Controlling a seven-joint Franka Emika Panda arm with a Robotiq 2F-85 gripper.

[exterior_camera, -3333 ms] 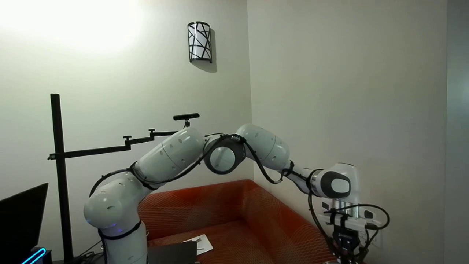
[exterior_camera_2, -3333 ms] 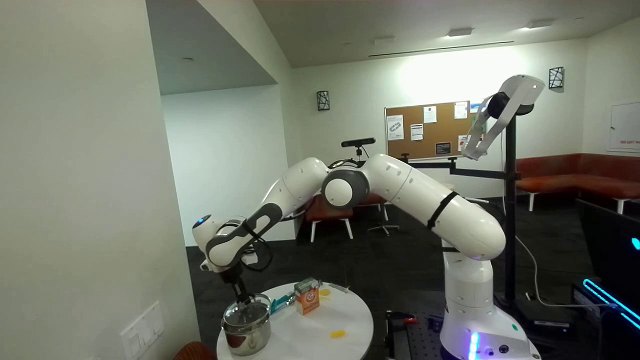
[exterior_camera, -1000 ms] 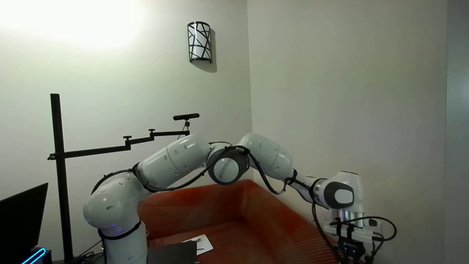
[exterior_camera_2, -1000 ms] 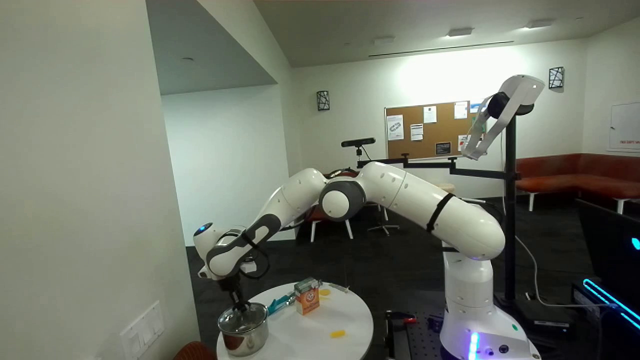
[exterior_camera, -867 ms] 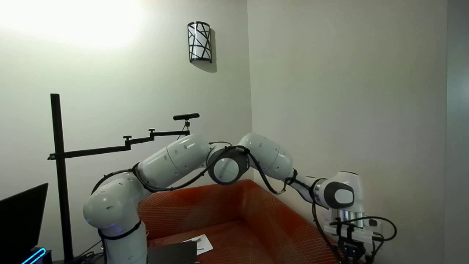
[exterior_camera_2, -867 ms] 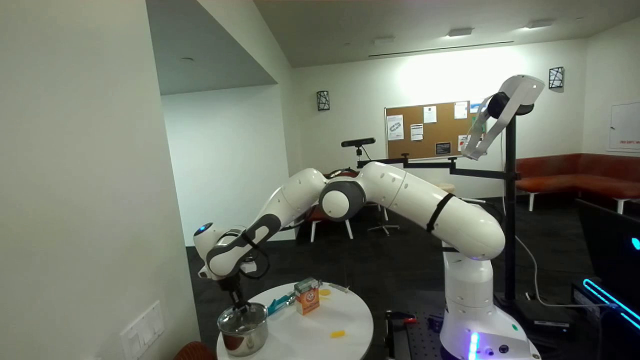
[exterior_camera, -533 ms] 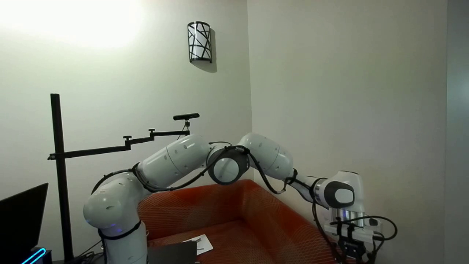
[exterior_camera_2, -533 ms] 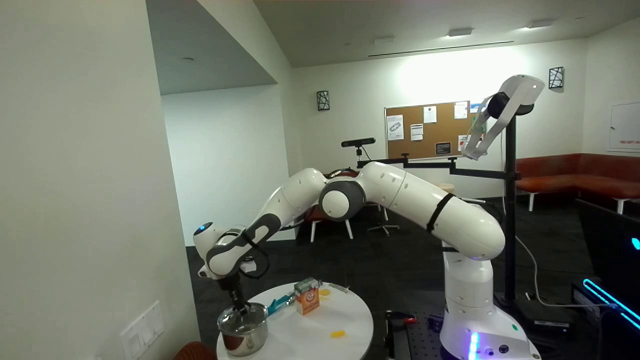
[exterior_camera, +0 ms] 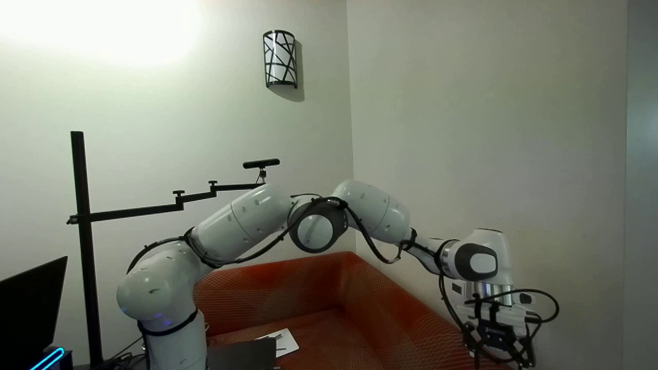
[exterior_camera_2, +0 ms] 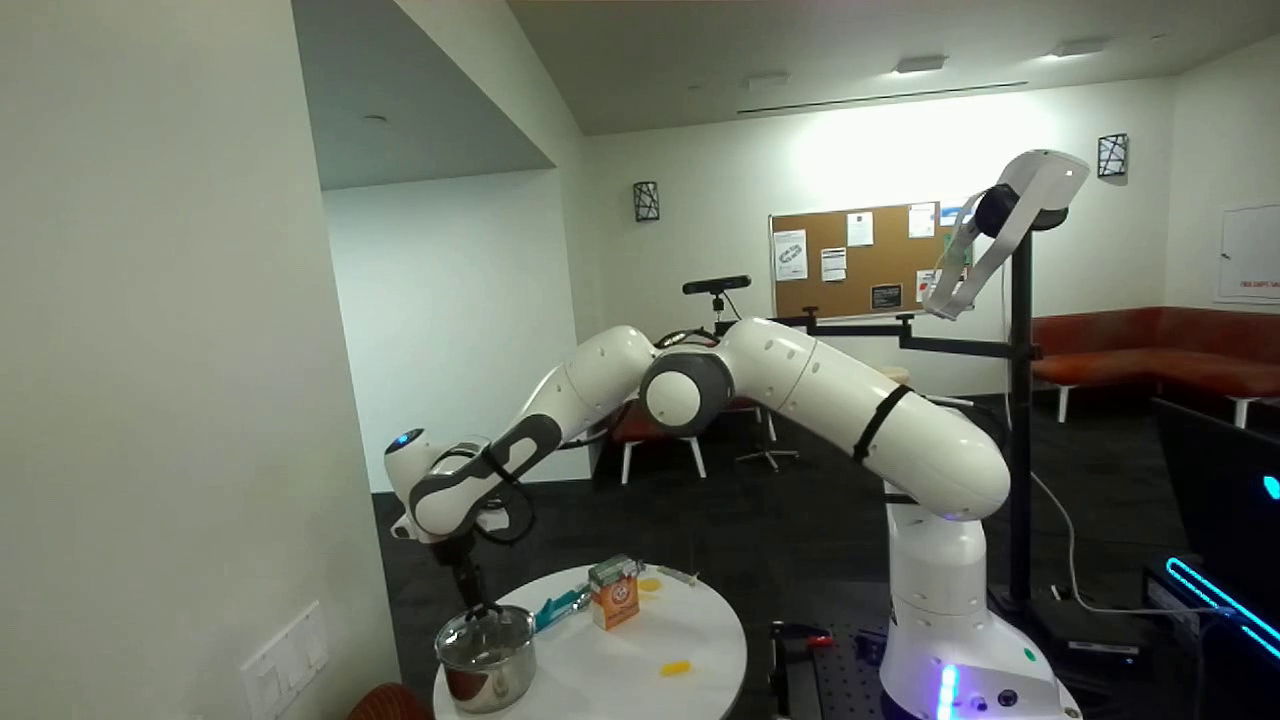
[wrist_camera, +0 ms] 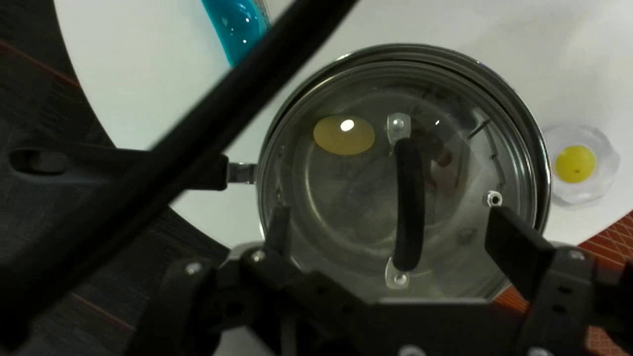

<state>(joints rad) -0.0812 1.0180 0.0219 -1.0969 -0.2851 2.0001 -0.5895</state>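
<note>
The gripper (wrist_camera: 388,217) is held open above the glass lid (wrist_camera: 341,207), and nothing is seen to be gripped. The lid is borne by a stainless-steel saucepan (exterior_camera_2: 490,685), which is placed near the edge of a round white table (exterior_camera_2: 600,690). The black lid handle (wrist_camera: 410,207) is bracketed by the two parted fingers (wrist_camera: 517,249) without visible contact, and is seen somewhat nearer the finger at the right of the wrist view. Its long axis is set roughly square to the line from fingertip to fingertip, so that its long sides are faced by the pads. Whether the handle's height is reached by the fingertips cannot be told. The long pan handle (wrist_camera: 212,173) is turned nearly at right angles to it. What looks like a toy fried egg (wrist_camera: 576,163) is laid just beside the saucepan.
</note>
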